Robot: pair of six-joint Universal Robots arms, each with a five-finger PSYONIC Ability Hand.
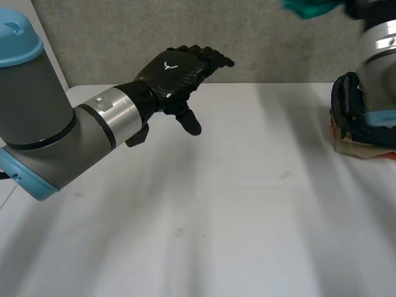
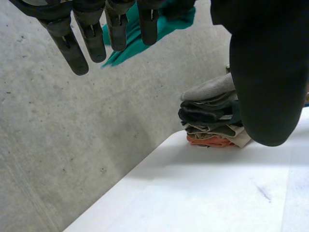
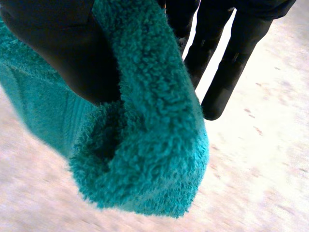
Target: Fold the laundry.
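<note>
surface: white table (image 1: pixel 235 216), matte, a few small dark scuffs (image 1: pixel 179 232) near the middle, soft shadow bands across it
room: grey, concrete-looking wall (image 1: pixel 111 43) right behind the table's far edge; in the left wrist view the same wall (image 2: pixel 58 145) shows speckles and fine scratches
markings: white winged V-shaped emblem (image 1: pixel 169 65) on the back of the left hand
left arm: grey body (image 1: pixel 55 124) with a light-blue cap and a silver wrist band, reaching in over the table's left side
left hand: (image 1: pixel 176 71) held up above the far part of the table, in front of the wall, touching nothing
left hand fingers: (image 2: pixel 72 48) straight and relaxed, side by side; thumb (image 2: pixel 268 72) well apart from them, nothing between
right arm: (image 1: pixel 380 55) at the table's far right, raised
right hand: (image 3: pixel 63 48) up off the table; thumb clamped on a bunched fold of the teal towel, pressing it against the fingers (image 3: pixel 231 72)
teal towel: (image 3: pixel 145 145) thick terry, hanging off the right hand in the air, off the table; also seen high in the head view (image 1: pixel 309 7) and beyond the left fingertips (image 2: pixel 140 43)
stack of folded laundry: (image 2: pixel 212 116) on the table's far right by the wall; grey on top, dark layers, beige, coral at the bottom; in the head view (image 1: pixel 352 145) partly hidden by the right arm
</note>
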